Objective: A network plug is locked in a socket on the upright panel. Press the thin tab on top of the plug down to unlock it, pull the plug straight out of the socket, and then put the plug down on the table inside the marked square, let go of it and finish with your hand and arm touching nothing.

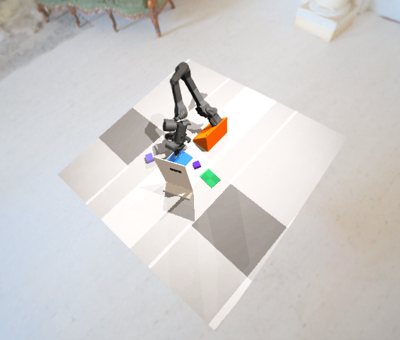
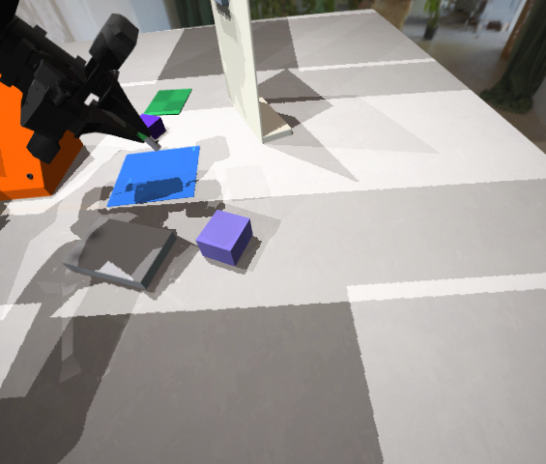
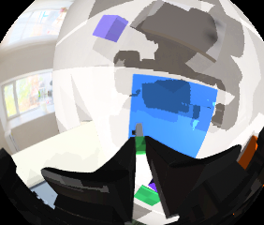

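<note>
My gripper [image 1: 176,154] [image 2: 143,135] [image 3: 139,141] points down and is shut on the small plug, whose green body [image 3: 140,148] and grey end [image 2: 152,144] [image 3: 139,128] stick out at the fingertips. The plug is out of the socket and hangs above the table near an edge of the blue square [image 1: 184,159] [image 2: 162,161] [image 3: 169,123]. A green square [image 1: 209,178] [image 2: 168,101] [image 3: 148,195] lies farther off. The upright cream panel [image 1: 175,178] [image 2: 241,74] [image 3: 64,145] stands beside the blue square, apart from the gripper. The plug's tab cannot be made out.
A dark purple cube [image 1: 196,165] [image 2: 155,126] lies between the squares. A light purple cube [image 1: 149,158] [image 2: 223,237] [image 3: 109,28] and a flat grey slab [image 2: 123,249] [image 3: 179,27] lie on the blue square's other side. An orange wedge [image 1: 216,135] [image 2: 65,164] stands near the arm.
</note>
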`<state>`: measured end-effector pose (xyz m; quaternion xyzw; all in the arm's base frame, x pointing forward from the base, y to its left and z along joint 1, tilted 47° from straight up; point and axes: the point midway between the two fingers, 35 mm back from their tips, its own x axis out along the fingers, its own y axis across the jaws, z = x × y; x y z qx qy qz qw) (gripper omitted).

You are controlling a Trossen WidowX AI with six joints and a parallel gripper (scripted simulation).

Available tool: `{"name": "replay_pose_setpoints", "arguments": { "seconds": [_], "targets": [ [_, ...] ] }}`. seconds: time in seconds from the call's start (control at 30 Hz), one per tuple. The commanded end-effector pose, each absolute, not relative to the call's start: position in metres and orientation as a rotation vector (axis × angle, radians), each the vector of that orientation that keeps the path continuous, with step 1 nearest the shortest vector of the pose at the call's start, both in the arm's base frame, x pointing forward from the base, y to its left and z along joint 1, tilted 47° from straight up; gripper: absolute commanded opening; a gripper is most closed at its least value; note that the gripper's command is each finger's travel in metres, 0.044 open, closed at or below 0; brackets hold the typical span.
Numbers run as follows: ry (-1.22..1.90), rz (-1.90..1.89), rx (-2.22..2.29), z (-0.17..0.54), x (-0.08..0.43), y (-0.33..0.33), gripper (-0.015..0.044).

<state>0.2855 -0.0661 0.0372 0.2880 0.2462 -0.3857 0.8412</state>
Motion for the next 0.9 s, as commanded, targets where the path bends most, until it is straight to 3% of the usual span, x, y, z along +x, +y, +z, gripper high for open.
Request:
{"name": "replay_pose_setpoints", "arguments": {
  "seconds": [0.0, 0.87],
  "targets": [
    [0.536, -0.816, 0.602, 0.029, 0.284, -0.070, 0.0000],
    [0.532, -0.815, 0.597, 0.008, 0.281, -0.095, 0.0000]
  ]
}}
